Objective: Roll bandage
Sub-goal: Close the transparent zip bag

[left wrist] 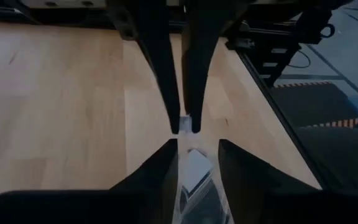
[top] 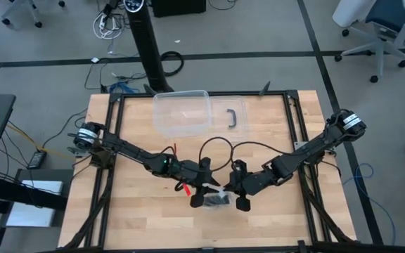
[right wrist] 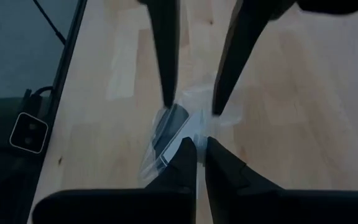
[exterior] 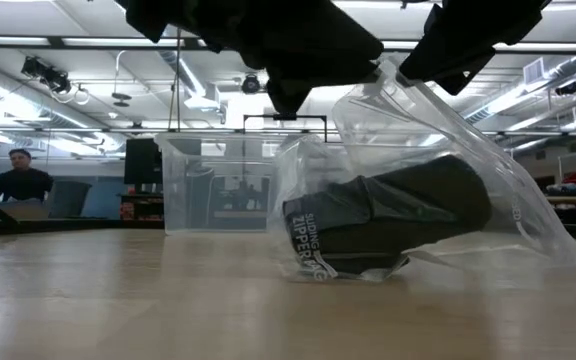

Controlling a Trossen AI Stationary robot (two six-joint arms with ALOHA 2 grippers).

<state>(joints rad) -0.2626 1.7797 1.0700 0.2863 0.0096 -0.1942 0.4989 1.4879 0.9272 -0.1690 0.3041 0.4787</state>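
Fingers of the left gripper (left wrist: pixel 197 146) are seen slightly apart, with a narrow gap between them, straddling the top edge of the clear plastic bag (exterior: pixel 438 130); whether that edge is in contact with either finger cannot be told. Fingers of the right gripper (right wrist: pixel 201 146) are pressed together on the bag's top strip, as is shown in the right wrist view, where the film is pinched between the tips.

Both grippers are found near the front middle of the table (top: pixel 273 126), facing one another over the bag (top: pixel 216 199). The bandage (exterior: pixel 398 225) is noted as a dark roll lying inside the bag, low down against the table, tilted with one end resting by the bag's printed zipper band. It is not touched by either gripper. A clear plastic box (top: pixel 182 112) stands well behind, toward the far side, with its lid (top: pixel 234 116) just beside it.

Risks judged from this state:
- With only one firm pinch, the bag's mouth may sag or twist shut, so the bandage could not be reached.
- If the bag is lifted by one corner, the roll may slide to the far end or drop out and roll off across the table.
- Thin film may slip from the closed right tips under any pull, since little material is gripped.
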